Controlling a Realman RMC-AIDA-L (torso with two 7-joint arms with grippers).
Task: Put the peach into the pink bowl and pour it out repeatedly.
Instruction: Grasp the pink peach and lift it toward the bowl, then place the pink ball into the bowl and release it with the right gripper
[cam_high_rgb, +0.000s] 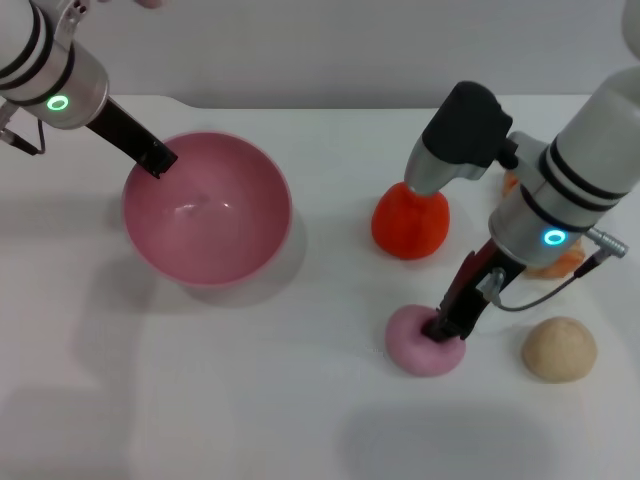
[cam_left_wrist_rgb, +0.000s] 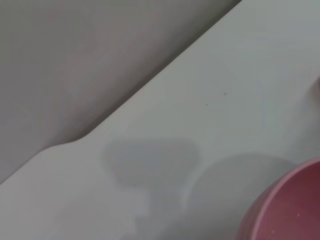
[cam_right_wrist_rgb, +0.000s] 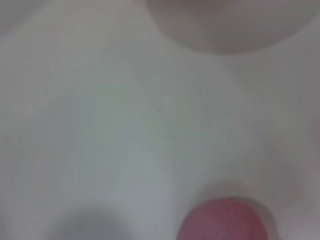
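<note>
right gripper (cam_high_rgb: 443, 328) on peach (cam_high_rgb: 420, 343), stem hidden

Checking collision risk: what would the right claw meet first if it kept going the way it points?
The peach: the right claw is already down on its top. Straight beyond it lies only the white table.

Peach on tabletop, pink bowl empty.
Small pale pink rounded peach (cam_high_rgb: 425, 342) lies on the white tabletop (cam_high_rgb: 300, 400), well apart from the deep glossy pink bowl (cam_high_rgb: 207, 208), which sits upright, nothing inside.
</note>
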